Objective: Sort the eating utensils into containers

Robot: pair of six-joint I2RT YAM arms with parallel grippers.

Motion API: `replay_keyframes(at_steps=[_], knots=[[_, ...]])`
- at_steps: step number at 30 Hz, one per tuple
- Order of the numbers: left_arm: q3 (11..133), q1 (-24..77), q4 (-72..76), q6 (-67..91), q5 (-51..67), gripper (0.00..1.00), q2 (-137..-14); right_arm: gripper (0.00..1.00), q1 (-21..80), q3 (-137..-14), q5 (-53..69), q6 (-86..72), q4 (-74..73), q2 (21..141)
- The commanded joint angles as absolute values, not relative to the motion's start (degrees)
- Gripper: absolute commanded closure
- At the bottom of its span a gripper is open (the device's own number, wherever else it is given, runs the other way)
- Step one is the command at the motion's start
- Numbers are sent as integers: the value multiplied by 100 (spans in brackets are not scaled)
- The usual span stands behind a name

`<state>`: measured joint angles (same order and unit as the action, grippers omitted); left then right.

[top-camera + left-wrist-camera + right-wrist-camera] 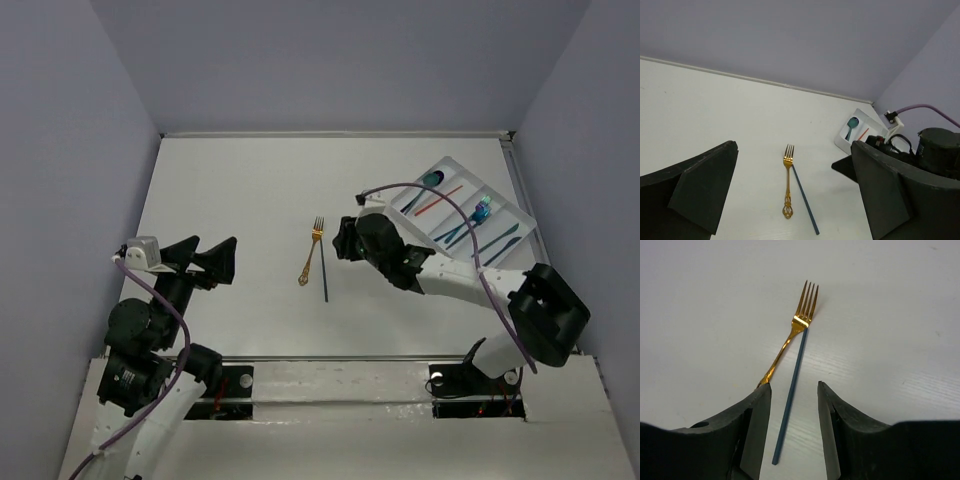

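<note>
A gold fork (311,252) lies mid-table, tines pointing away. A thin dark blue utensil (324,272) lies right beside it, its far end at the fork's head. My right gripper (345,240) is open just right of them. In the right wrist view its fingers (756,425) straddle the blue utensil (796,365), with the gold fork (801,320) partly behind the left finger. The white divided tray (452,161) at far right holds a teal spoon (432,181), an orange-red piece (437,202), a blue fork (481,211) and dark blue pieces. My left gripper (210,262) is open and empty, left of the fork.
The left wrist view shows the gold fork (787,182), the blue utensil (805,200) and the tray's corner (860,114) behind the right arm. Purple walls enclose the table. A cable loops over the right arm near the tray.
</note>
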<state>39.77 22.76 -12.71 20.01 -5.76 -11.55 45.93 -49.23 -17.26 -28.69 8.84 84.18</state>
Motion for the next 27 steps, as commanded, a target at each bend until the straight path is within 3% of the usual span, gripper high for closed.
replay_keyframes(at_steps=[1,7,14,22,27], knots=[[3911,2250,-993,1978,-440,1,-1204,52,5070,-5281,-2389,-2628,81,8752],[3902,2250,-1002,1977,-457,1,-1125,55,5659,-6536,-2812,-2479,-931,10148],[3894,2250,-993,1969,-396,1,-1116,58,5792,-7294,-3058,-2514,-1415,10933],[3894,2250,-984,1969,-378,1,-1116,62,5897,-7331,-3208,-2689,-1687,11197],[3894,2250,-984,1960,-378,1,-1125,76,5897,-6997,-3103,-2996,-1521,11180]])
